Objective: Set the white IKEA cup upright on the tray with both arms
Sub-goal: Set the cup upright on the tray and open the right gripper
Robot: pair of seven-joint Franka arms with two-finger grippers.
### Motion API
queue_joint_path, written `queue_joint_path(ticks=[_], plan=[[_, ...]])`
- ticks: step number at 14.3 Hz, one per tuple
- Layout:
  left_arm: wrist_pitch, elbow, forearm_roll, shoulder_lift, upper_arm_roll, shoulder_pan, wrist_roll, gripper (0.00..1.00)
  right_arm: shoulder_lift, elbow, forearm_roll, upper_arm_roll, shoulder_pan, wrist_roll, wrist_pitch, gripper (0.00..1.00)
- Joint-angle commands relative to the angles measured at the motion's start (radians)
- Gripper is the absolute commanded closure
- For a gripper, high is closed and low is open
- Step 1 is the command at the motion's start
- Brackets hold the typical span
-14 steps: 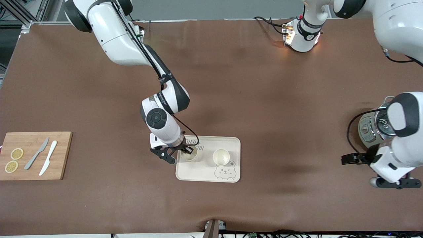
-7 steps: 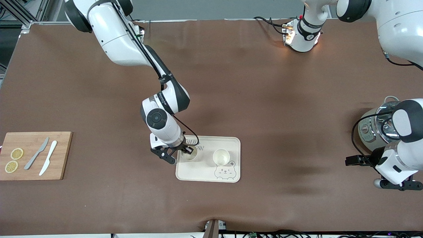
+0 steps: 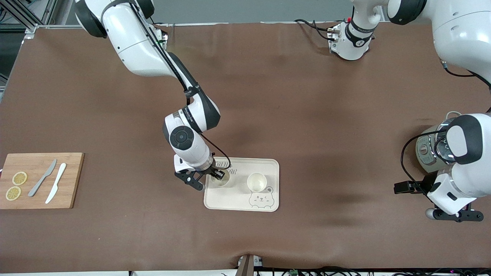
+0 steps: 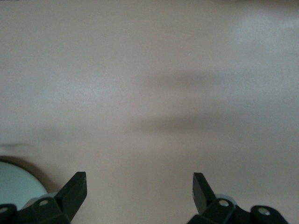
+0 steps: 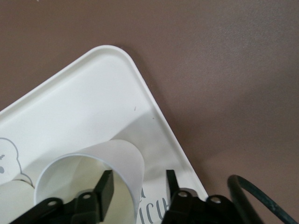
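Two white cups stand upright on the cream bear tray [image 3: 238, 199]. One cup [image 3: 221, 180] is at the tray's end toward the right arm, the other cup [image 3: 256, 181] stands by the bear face. My right gripper [image 3: 215, 177] is at the first cup's rim. In the right wrist view my right gripper [image 5: 139, 184] is open, one finger inside the cup [image 5: 124, 156], the other outside with a gap to the wall, above the tray [image 5: 84, 93]. My left gripper [image 3: 455, 216] is open and empty [image 4: 140, 186] high over bare table.
A wooden cutting board [image 3: 71, 180] with two knives [image 3: 55, 183] and lemon slices [image 3: 19, 178] lies at the right arm's end. A metal cooker [image 3: 427, 153] stands beside the left arm's wrist.
The left arm has shifted back and forth a little beside the cooker. The right arm and both cups have not moved.
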Motion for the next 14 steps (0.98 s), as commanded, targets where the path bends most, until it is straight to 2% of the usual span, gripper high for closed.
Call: queue_joint_path(ticks=[1, 5, 9, 11, 14], plan=[[-0.067, -0.029, -0.005, -0.072, 0.006, -0.013, -0.005, 0.00, 0.013, 0.024, -0.019, -0.008, 0.006, 0.026, -0.002, 0.02], [-0.123, -0.086, 0.002, -0.173, 0.006, -0.015, -0.021, 0.00, 0.008, 0.027, -0.045, -0.011, 0.005, 0.020, -0.004, 0.00], [-0.152, -0.187, 0.004, -0.316, 0.006, -0.012, -0.021, 0.00, -0.022, 0.026, -0.068, -0.011, -0.003, 0.009, -0.023, 0.00], [-0.177, -0.224, 0.025, -0.377, 0.004, -0.013, -0.022, 0.00, -0.059, 0.026, -0.074, -0.011, -0.006, -0.035, -0.097, 0.00], [-0.179, -0.335, 0.039, -0.485, 0.003, -0.025, -0.031, 0.00, -0.130, 0.024, -0.073, -0.015, -0.035, -0.115, -0.203, 0.00]])
